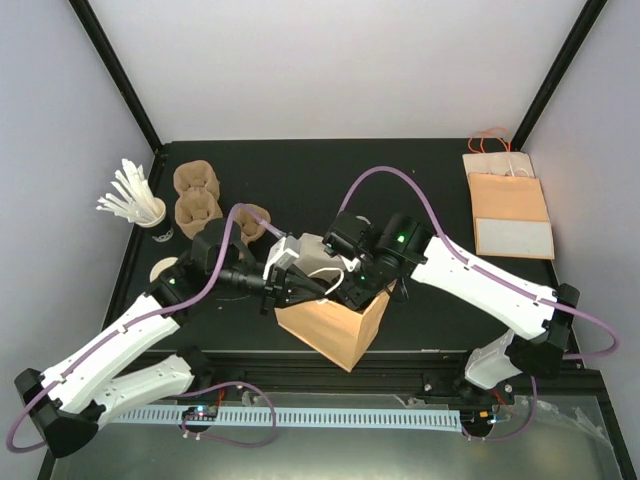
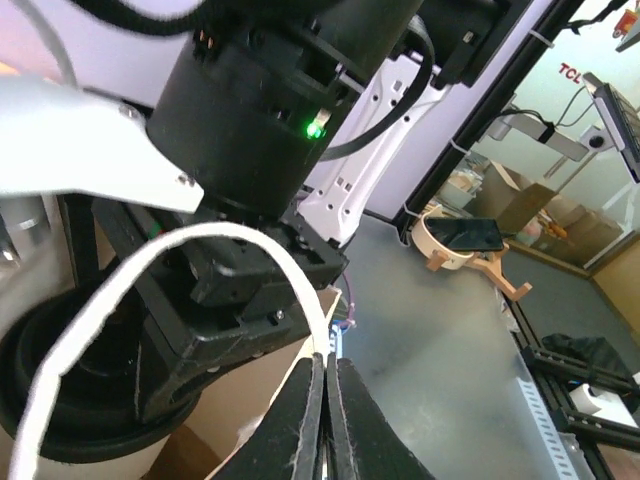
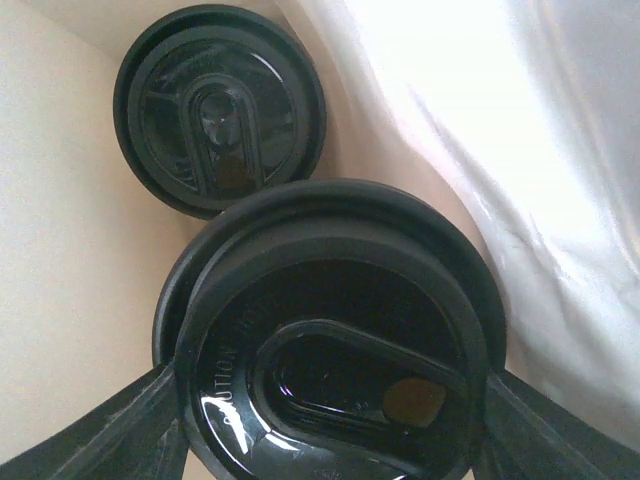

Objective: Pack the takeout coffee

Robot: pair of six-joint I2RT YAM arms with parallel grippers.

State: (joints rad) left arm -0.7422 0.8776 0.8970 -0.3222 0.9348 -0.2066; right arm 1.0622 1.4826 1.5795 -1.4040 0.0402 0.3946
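Only wrist views show right gripper (image 3: pixel 335 425) clasping the takeout coffee (image 3: pixel 330 330), left gripper (image 2: pixel 325 400) apparently pinching the bag handle (image 2: pixel 215 233).

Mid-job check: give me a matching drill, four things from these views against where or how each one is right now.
Things:
1. left gripper
2. right gripper
3. second lidded cup
4. flat paper bags

States:
A. lying at the far right of the table
B. fingers on either side of the takeout coffee, at its black lid
C. inside the brown bag, below the held cup
D. fingers shut on the bag's white handle

Pairs: 1-D, 2-B, 3-C, 4-A.
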